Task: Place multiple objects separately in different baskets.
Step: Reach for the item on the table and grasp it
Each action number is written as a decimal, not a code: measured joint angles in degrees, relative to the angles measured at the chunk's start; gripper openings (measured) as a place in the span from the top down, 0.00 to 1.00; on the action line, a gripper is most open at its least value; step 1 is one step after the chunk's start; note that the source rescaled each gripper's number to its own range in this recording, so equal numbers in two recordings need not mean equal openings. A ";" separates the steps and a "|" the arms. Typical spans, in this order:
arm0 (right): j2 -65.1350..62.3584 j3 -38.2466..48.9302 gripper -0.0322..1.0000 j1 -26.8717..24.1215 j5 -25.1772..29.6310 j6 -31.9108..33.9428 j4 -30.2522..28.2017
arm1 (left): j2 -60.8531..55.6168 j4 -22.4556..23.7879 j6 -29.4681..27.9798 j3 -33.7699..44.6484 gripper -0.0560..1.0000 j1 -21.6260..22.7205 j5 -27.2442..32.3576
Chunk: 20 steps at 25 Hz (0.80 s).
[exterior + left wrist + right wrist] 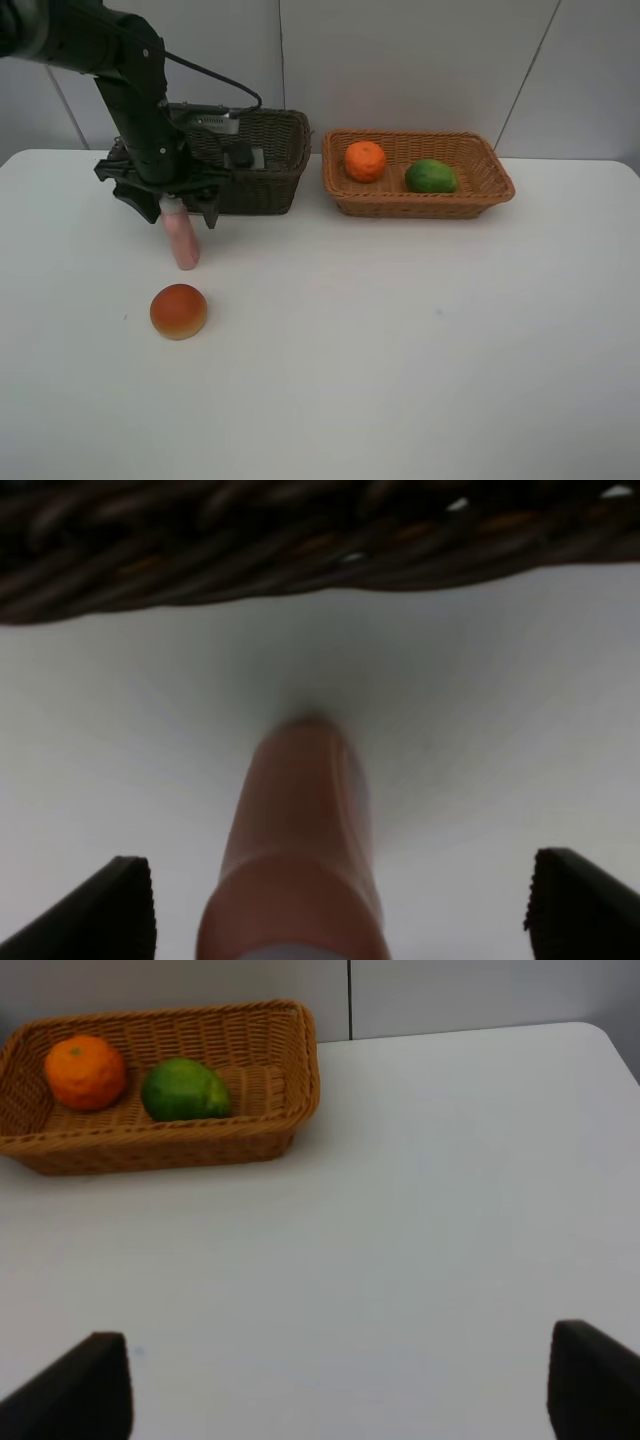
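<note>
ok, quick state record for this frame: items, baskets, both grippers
left gripper: open, jaws either side of pink bottle, not touching it
pink bottle: standing on table, in front of dark basket
bun: on table, nearer the camera than the pink bottle, untouched
light basket: holds orange and lime
dark basket: contents unclear
right gripper: open, empty, over the table

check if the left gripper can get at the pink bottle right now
Probably yes: the left gripper is open, straddling the upright pink bottle, nothing between; the dark basket stands just behind.
</note>
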 joint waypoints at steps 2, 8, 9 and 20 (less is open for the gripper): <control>0.00 0.00 0.16 0.00 0.00 0.00 0.00 | 0.90 -0.19 0.54 0.00 0.03 -0.05 0.00; 0.00 0.00 0.16 0.00 0.00 0.00 0.00 | 1.97 -0.32 0.69 0.07 0.03 -0.08 -0.30; 0.00 0.00 0.16 0.00 0.00 0.00 0.00 | 1.97 -0.32 0.69 0.07 0.03 -0.08 -0.50; 0.00 0.00 0.16 0.00 0.00 0.00 0.00 | 1.97 1.12 0.85 0.07 0.21 -0.08 -0.87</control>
